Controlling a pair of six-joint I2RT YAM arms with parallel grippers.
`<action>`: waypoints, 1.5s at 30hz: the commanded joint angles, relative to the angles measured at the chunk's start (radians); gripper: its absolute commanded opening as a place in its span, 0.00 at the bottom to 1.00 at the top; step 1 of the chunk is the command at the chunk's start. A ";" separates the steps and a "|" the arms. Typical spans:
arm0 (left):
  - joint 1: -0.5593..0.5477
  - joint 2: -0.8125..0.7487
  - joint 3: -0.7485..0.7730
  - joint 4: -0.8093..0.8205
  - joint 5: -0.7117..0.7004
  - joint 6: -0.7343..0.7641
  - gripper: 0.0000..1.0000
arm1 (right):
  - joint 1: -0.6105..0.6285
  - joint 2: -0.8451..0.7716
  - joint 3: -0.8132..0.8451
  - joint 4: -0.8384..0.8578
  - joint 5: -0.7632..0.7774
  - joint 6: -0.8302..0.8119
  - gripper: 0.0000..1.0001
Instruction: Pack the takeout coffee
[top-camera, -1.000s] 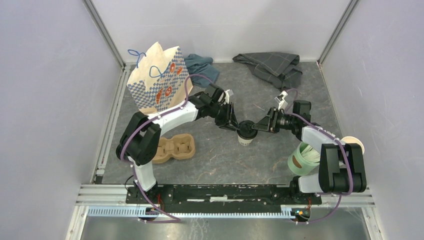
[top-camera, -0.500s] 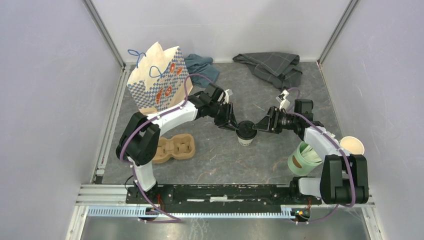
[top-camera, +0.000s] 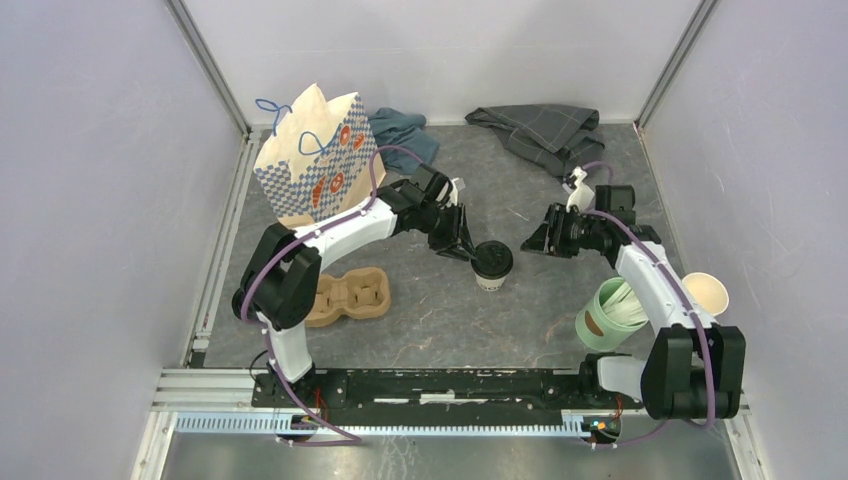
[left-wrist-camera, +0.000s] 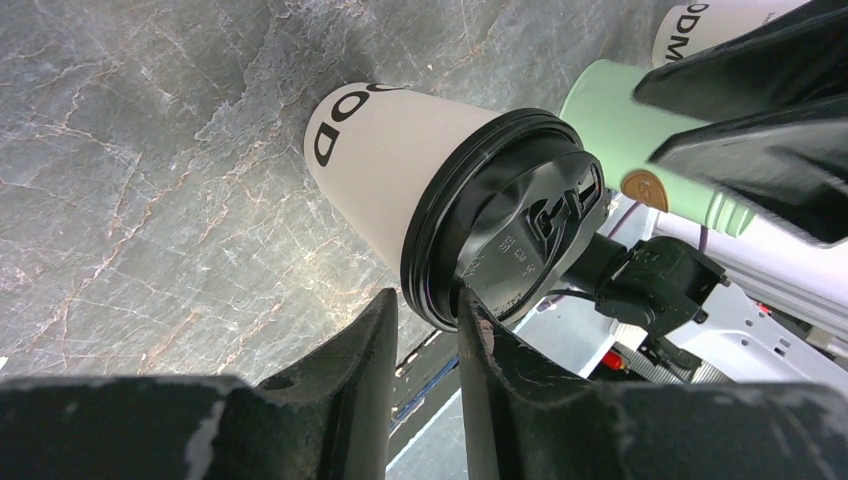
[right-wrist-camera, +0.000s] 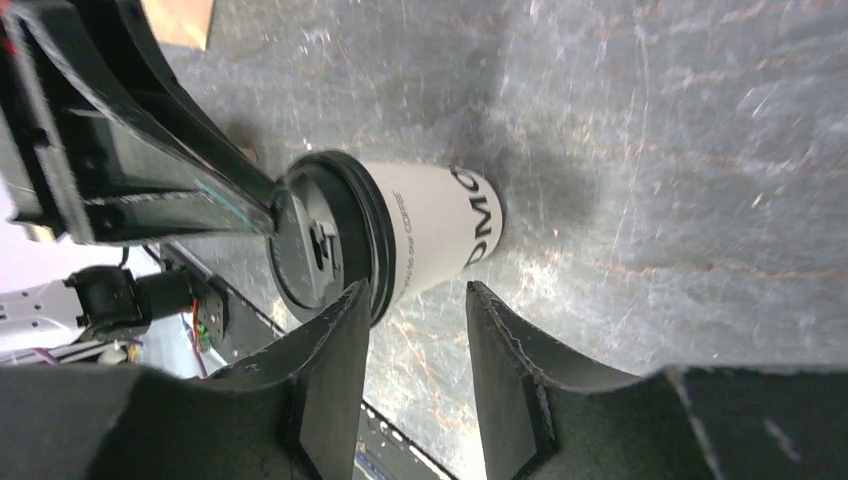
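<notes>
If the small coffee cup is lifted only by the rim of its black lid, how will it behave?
The lid looks thin and only pressed on, so it may flex or pop off while the left gripper pinches it. The paper coffee cup narrows toward its base, so a push could tip it.

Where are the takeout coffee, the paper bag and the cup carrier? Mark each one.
takeout coffee (top-camera: 492, 257), top external view, on its black lid.
paper bag (top-camera: 318, 165), top external view, on its patterned front face.
cup carrier (top-camera: 350, 297), top external view, on its brown cardboard top.
</notes>
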 joint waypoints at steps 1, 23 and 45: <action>-0.005 0.037 0.021 -0.061 -0.066 0.016 0.34 | 0.043 0.029 -0.049 -0.032 -0.032 -0.019 0.46; -0.054 0.038 -0.036 -0.043 -0.067 -0.001 0.31 | 0.067 0.040 -0.194 -0.018 0.136 -0.097 0.42; -0.049 -0.038 0.217 -0.195 -0.130 0.062 0.65 | 0.135 -0.042 0.103 -0.144 0.163 -0.222 0.95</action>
